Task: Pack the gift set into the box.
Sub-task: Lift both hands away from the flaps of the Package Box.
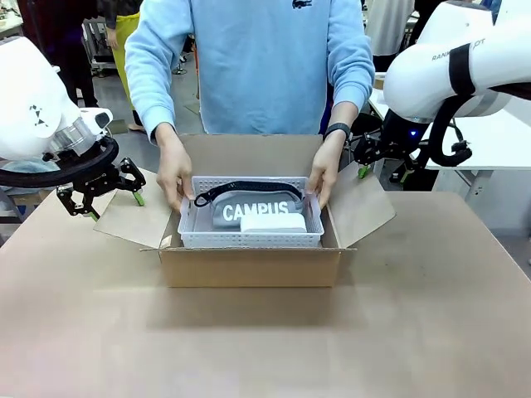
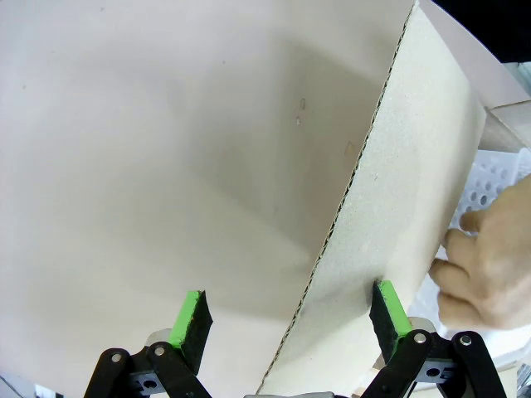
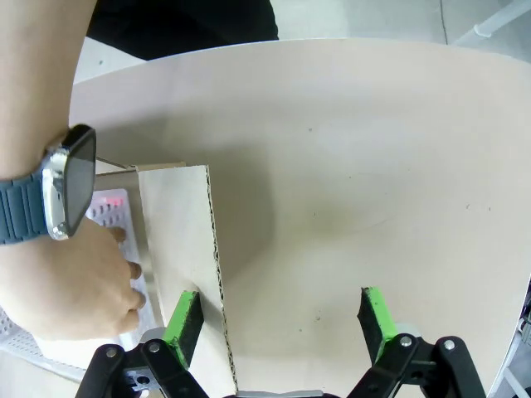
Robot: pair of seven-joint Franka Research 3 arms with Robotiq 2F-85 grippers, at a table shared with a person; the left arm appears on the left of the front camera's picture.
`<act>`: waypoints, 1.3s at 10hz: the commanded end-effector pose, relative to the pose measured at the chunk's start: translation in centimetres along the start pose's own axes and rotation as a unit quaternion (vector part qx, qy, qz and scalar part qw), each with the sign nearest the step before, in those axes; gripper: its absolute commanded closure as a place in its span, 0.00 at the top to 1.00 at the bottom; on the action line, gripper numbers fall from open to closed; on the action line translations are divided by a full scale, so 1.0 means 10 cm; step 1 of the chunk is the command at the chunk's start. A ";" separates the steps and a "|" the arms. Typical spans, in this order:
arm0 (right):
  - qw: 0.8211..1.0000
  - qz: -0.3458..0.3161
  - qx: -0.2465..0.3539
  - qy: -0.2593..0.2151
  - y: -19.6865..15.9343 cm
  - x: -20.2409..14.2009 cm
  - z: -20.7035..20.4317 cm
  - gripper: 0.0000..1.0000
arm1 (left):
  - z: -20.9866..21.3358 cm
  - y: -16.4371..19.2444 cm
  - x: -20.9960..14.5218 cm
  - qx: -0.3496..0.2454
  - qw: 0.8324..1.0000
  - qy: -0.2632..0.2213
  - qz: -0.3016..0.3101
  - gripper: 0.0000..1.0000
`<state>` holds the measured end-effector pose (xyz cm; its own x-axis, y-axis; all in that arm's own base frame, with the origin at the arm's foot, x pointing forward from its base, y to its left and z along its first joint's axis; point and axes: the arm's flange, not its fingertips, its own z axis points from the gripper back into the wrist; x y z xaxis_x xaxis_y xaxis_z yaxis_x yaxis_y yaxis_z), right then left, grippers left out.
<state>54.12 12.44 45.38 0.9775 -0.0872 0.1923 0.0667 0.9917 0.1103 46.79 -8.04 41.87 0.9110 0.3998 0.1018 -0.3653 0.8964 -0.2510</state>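
The brown cardboard box (image 1: 249, 265) stands open in the middle of the table with its flaps spread. A person's two hands hold the pale perforated tray (image 1: 250, 239) in the box's mouth. In the tray lie the grey "CAMPUS" pouch (image 1: 253, 209) with its black strap and a small white rectangular item (image 1: 274, 222). My left gripper (image 1: 116, 206) hovers open at the left flap (image 2: 406, 191), whose edge runs between its fingers (image 2: 192, 319). My right gripper (image 1: 383, 172) is open by the right flap (image 3: 178, 240), beside the person's watch-wearing wrist (image 3: 62, 191).
The person (image 1: 257, 58) in a light blue sweatshirt stands at the far side, right behind the box. A broad stretch of tan table (image 1: 265, 348) lies in front of the box. A white table (image 1: 498, 141) stands at the back right.
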 end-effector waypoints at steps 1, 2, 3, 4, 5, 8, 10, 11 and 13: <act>1.000 -0.007 -0.007 0.001 0.04 0.00 0.02 1.00 | 0.01 -0.01 0.00 0.008 1.000 -0.008 0.005 1.00; 1.000 -0.007 -0.007 0.001 0.04 0.00 0.02 1.00 | 0.01 -0.01 0.00 0.008 1.000 -0.008 0.005 1.00; 1.000 -0.007 -0.007 0.001 0.04 0.00 0.02 1.00 | 0.01 -0.01 0.00 0.008 1.000 -0.008 0.005 1.00; 1.000 -0.007 -0.007 0.001 0.04 0.00 0.02 1.00 | 0.01 -0.01 0.00 0.008 1.000 -0.008 0.005 1.00; 1.000 -0.007 -0.007 0.001 0.04 0.00 0.02 1.00 | 0.01 -0.01 0.00 0.008 1.000 -0.008 0.005 1.00; 1.000 -0.007 -0.007 0.001 0.04 0.00 0.02 1.00 | 0.01 -0.01 0.00 0.008 1.000 -0.008 0.005 1.00; 1.000 0.000 0.000 0.000 0.00 0.00 0.00 1.00 | 0.00 0.00 0.00 0.000 1.000 0.000 0.000 1.00; 0.996 0.023 0.079 -0.026 -0.02 0.00 0.37 1.00 | 0.54 0.20 -0.04 -0.086 0.996 -0.022 -0.026 1.00; 0.963 -0.009 0.270 0.002 -0.68 0.06 0.94 1.00 | 1.36 0.96 -0.13 -0.346 0.936 0.011 -0.068 1.00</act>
<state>53.17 9.90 52.63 0.9609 -0.1020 0.2574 -0.0120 0.9135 0.4066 43.09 -2.27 51.13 0.9000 0.3924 0.1895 -0.2242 0.7899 -0.5708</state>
